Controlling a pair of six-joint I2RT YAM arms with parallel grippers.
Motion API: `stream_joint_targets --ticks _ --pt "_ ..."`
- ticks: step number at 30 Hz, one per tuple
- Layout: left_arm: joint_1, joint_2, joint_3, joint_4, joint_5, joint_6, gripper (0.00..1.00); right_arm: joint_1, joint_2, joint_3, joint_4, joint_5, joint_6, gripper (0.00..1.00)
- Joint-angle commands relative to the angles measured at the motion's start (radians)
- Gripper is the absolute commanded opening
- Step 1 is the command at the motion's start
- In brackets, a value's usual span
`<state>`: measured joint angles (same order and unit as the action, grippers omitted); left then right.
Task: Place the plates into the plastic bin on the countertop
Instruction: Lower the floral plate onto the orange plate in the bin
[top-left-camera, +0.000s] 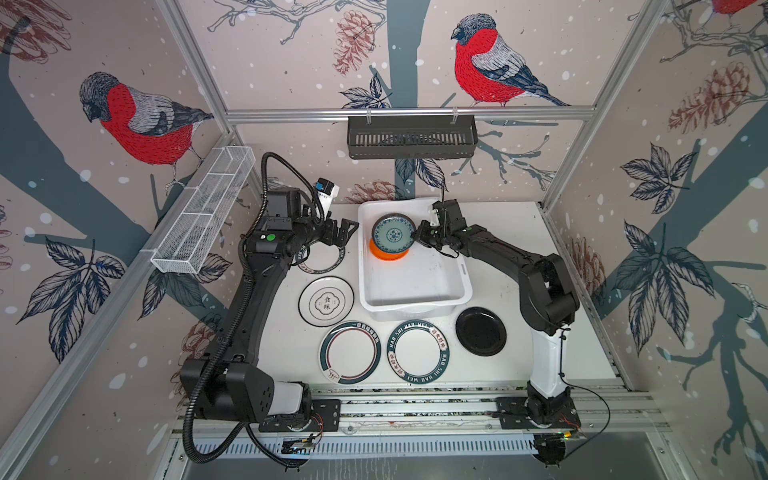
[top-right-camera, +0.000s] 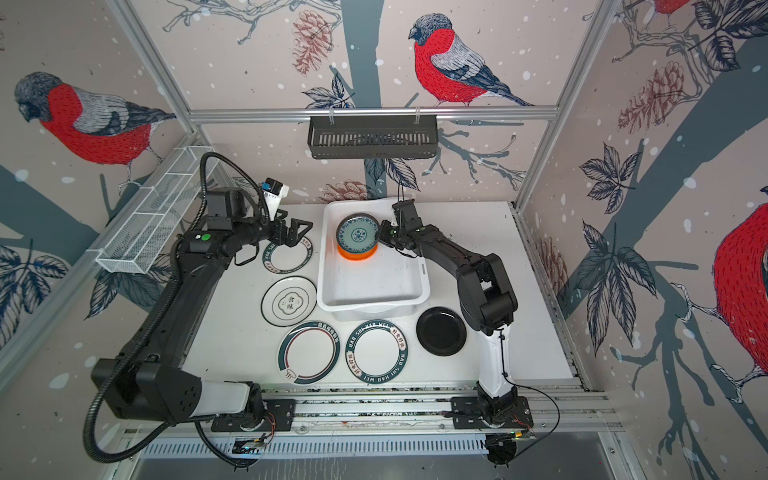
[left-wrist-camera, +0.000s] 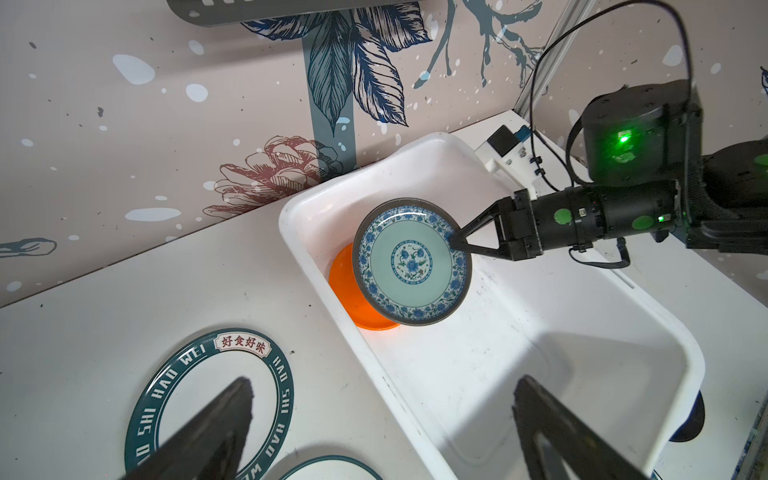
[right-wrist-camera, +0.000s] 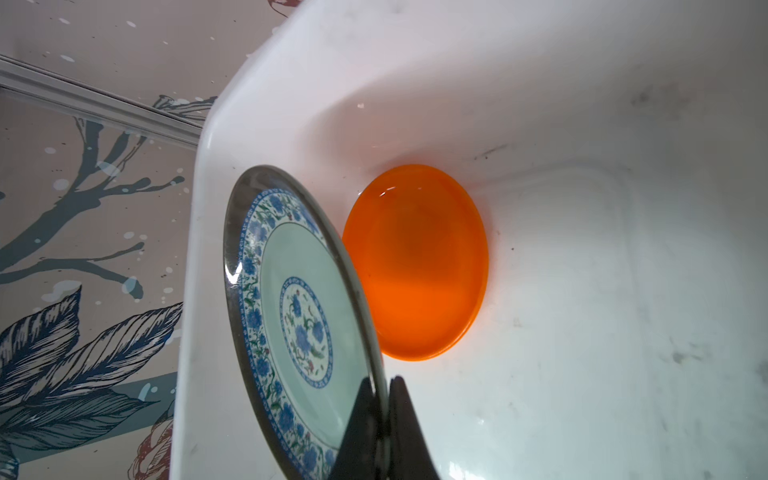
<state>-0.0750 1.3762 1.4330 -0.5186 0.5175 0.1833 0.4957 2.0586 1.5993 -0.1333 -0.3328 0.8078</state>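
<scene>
Plates nearest you, operator: in both top views the green-rimmed plate and the lettered plate lie flat side by side on the countertop, faces up, with the glossy black plate near on their right. You get none of these in the right wrist view. Next back, the black-rimmed plate with two characters at its centre sits just beside the left wall of the plastic bin. That bin is a white rounded tub, and its long axis runs near to far, slightly slanted. Farther on, your left gripper hovers with jaws spread wide and nothing between them, over the far lettered plate, whose dark green ring half hides under the arm in a top view; the left wrist view gives you its red characters on a white label instead. Now the far end of the bin: your right gripper is pinched on the right-hand rim of the teal-patterned plate, one finger above, one below, as the left wrist view makes plain. Round, so no long axis; its face is up, pale teal with blue flower bands and a dark edge, seemingly tipped a little. Under it lies the orange plate: only a crescent in both top views, but the right wrist view shows you most of it, flat on the bin floor toward the far left.
</scene>
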Motion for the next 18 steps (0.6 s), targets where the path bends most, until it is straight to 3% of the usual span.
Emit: stream_joint_targets --ticks 1,18 --pt "0.0 -0.008 0.005 0.008 0.003 0.0 0.97 0.003 0.032 0.029 -0.015 0.032 -0.029 0.06" --pt "-0.001 -0.017 -0.025 0.006 -0.011 0.015 0.97 0.009 0.201 0.157 -0.085 0.038 -0.044 0.09"
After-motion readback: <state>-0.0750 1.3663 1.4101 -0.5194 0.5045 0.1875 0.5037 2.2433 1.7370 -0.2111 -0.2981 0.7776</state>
